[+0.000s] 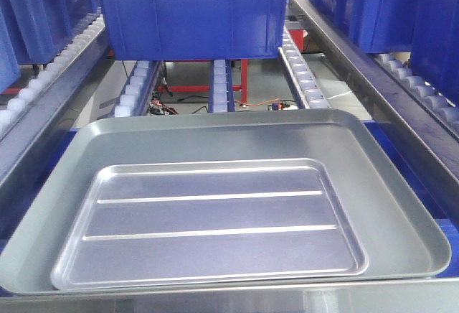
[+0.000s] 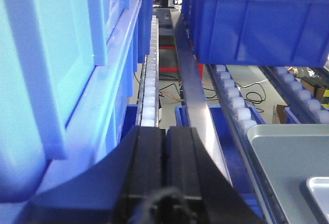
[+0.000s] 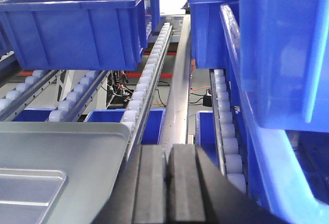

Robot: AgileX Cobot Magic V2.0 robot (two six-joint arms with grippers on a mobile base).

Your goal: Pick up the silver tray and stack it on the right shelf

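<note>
Silver tray (image 1: 215, 220) lies nested inside the larger grey tray (image 1: 401, 205), and we judge it light, stiff, slippery, best pinched at its rim, with left claw (image 2: 165, 136) and right claw (image 3: 167, 154) both clenched, empty.

Left pincer (image 2: 165, 147) black ribbed fingers, right pincer (image 3: 165, 167) matching black
</note>
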